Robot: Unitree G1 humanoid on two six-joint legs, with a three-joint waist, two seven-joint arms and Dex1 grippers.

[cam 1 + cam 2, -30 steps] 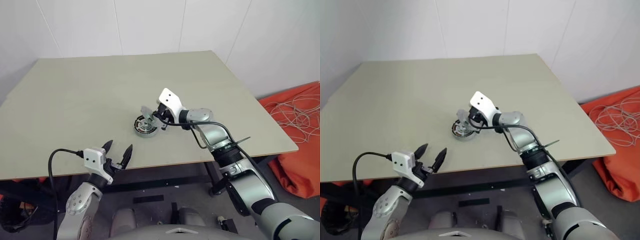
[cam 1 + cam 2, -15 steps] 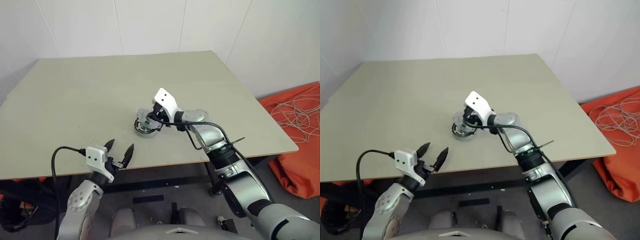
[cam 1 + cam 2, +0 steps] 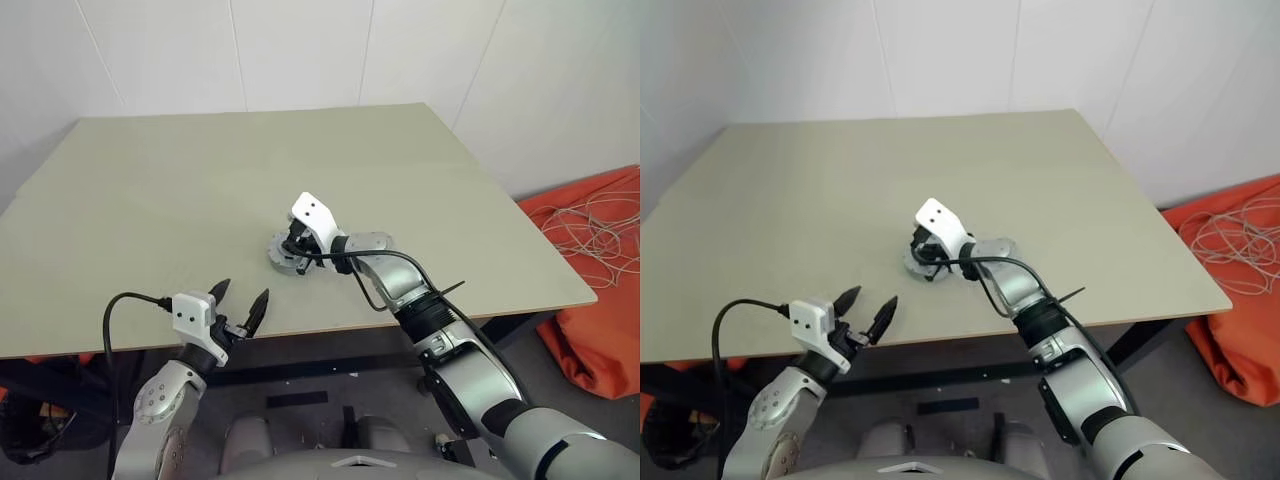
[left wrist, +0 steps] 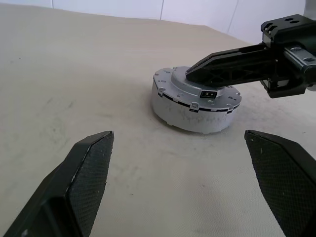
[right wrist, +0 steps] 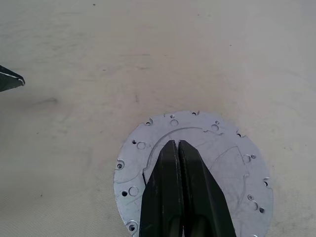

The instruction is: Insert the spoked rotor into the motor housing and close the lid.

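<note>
Pale greenish-beige surface (image 3: 180, 180), set into a white wall corner. Right of the surface, on the floor: orange cloth (image 3: 600, 300), tangled white cord (image 3: 600, 225) on top.

Bare lab: plain table (image 3: 200, 190), loose cables (image 3: 600, 225)

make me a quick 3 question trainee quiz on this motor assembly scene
1. True or false: the lid already sits on top of the motor housing.
2. Which end effector is over the lid? A) left B) right C) neither
3. How do the left end effector fingers stand?

Key
1. True: the disc covers the housing on the table.
2. B: the right end effector, fingers pressed together, lies over the lid's top.
3. Spread open, holding nothing, near the table's front edge and apart from the housing.
</note>
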